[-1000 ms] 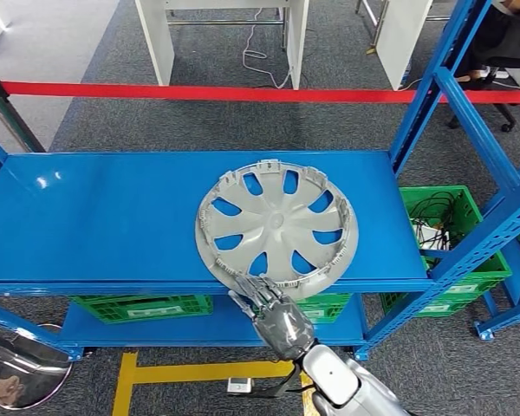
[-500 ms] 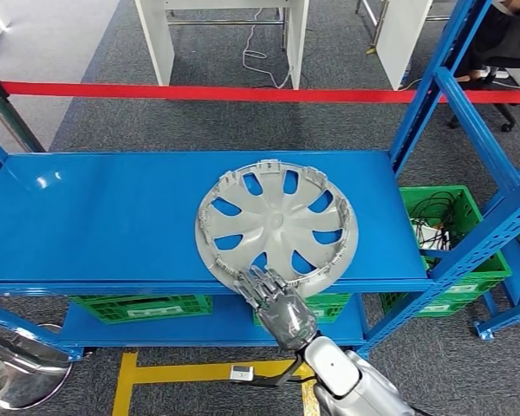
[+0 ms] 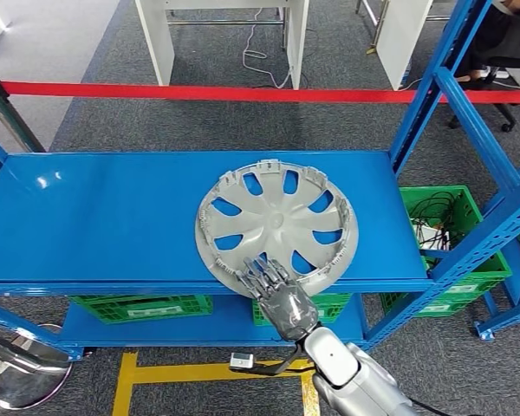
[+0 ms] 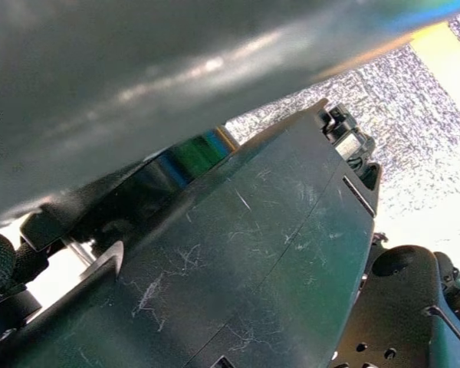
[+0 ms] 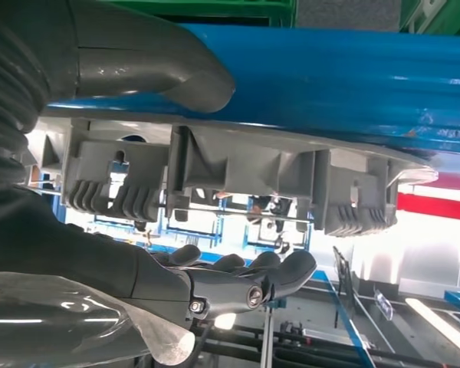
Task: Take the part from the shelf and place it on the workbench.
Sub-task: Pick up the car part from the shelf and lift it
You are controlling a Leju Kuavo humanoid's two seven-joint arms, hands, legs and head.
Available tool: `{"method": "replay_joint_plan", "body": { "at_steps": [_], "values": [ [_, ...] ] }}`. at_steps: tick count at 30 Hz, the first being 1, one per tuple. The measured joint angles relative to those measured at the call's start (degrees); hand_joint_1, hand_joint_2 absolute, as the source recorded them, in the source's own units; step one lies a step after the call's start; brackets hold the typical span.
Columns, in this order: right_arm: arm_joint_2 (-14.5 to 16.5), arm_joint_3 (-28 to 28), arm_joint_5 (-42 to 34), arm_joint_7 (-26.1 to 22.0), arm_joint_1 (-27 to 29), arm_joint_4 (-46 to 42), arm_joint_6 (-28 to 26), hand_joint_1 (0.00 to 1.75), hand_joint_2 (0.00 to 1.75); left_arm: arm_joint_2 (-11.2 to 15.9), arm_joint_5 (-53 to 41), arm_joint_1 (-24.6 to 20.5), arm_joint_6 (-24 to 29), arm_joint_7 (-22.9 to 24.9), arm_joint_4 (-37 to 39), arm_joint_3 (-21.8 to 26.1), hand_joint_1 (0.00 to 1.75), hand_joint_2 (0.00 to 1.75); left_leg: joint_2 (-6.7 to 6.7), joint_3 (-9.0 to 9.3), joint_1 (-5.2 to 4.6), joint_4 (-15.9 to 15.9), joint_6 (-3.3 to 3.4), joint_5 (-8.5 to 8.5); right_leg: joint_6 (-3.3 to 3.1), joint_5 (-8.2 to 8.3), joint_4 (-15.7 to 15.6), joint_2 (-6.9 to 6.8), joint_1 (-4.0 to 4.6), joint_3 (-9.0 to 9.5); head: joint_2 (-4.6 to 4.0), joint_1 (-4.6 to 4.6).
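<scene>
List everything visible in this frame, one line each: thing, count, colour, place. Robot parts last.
Wheel cover: one, grey, lying on the upper shelf, near edge overhanging.
Shelf: one, blue, across the middle.
Crates: green, on and beside the lower shelf level; count unclear.
Barrier tape: one, red, behind the shelf.
Floor marking: yellow, below the shelf.
Right hand: one, grey, fingers spread over the wheel cover's near rim, thumb under it.

Light: bright, even overhead light in the head view.
Glare: white spot on the blue shelf (image 3: 42, 182), left of frame.
Blur: left wrist view smeared, upper half.
Overexposure: right wrist view, lower right.
</scene>
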Motion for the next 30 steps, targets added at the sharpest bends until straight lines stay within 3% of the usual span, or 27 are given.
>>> {"method": "replay_joint_plan", "body": {
  "at_steps": [13, 14, 15, 18, 20, 23, 30],
  "values": [
    [0.82, 0.02, -1.11, -0.01, -1.05, 2.95, -0.01, 0.07, 1.75, 0.00, 0.02, -0.04, 0.00, 0.17, 0.00, -0.62, 0.00, 0.00, 0.00, 0.00, 0.00, 0.00, 0.00, 0.00, 0.00, 0.00, 0.00, 0.00, 0.00, 0.00, 0.00, 0.00],
    [0.91, 0.02, -1.24, -0.01, -1.12, 3.18, -0.02, 0.18, 1.75, 0.00, 0.02, -0.04, 0.00, 0.17, 0.00, -0.69, 0.00, 0.00, 0.00, 0.00, 0.00, 0.00, 0.00, 0.00, 0.00, 0.00, 0.00, 0.00, 0.00, 0.00, 0.00, 0.00],
    [0.99, 0.02, -1.38, -0.01, -1.23, 3.43, -0.02, 0.41, 1.75, 0.00, 0.02, -0.05, 0.00, 0.17, 0.00, -0.75, 0.00, 0.00, 0.00, 0.00, 0.00, 0.00, 0.00, 0.00, 0.00, 0.00, 0.00, 0.00, 0.00, 0.00, 0.00, 0.00],
    [1.17, 0.02, -1.79, -0.01, -1.70, 4.14, -0.03, 1.36, 1.75, 0.00, 0.03, -0.06, 0.00, 0.19, 0.00, -0.81, 0.00, 0.00, 0.00, 0.00, 0.00, 0.00, 0.00, 0.00, 0.00, 0.00, 0.00, 0.00, 0.00, 0.00, 0.00, 0.01],
    [1.27, 0.02, -2.01, -0.01, -1.93, 4.46, -0.04, 1.64, 1.75, 0.00, 0.04, -0.06, 0.00, 0.21, 0.00, -0.81, 0.00, 0.00, 0.00, 0.00, 0.00, 0.00, 0.00, 0.00, 0.00, 0.00, 0.00, -0.01, 0.00, 0.00, 0.00, 0.01],
    [1.50, 0.02, -2.31, -0.01, -2.34, 4.78, -0.11, 1.75, 1.75, 0.00, 0.05, -0.07, 0.00, 0.24, 0.00, -0.83, 0.00, 0.00, 0.00, 0.01, 0.00, 0.00, 0.00, 0.00, 0.00, 0.00, 0.00, -0.01, 0.00, 0.01, 0.00, 0.00],
    [1.75, 0.00, -2.44, -0.04, -2.81, 4.32, -0.16, 1.75, 1.75, 0.00, 0.21, -0.07, 0.00, 0.24, 0.00, -0.84, 0.00, 0.00, -0.01, 0.10, 0.00, 0.00, 0.01, 0.01, 0.01, 0.01, 0.00, -0.01, -0.01, 0.09, 0.00, 0.00]
  ]
}}
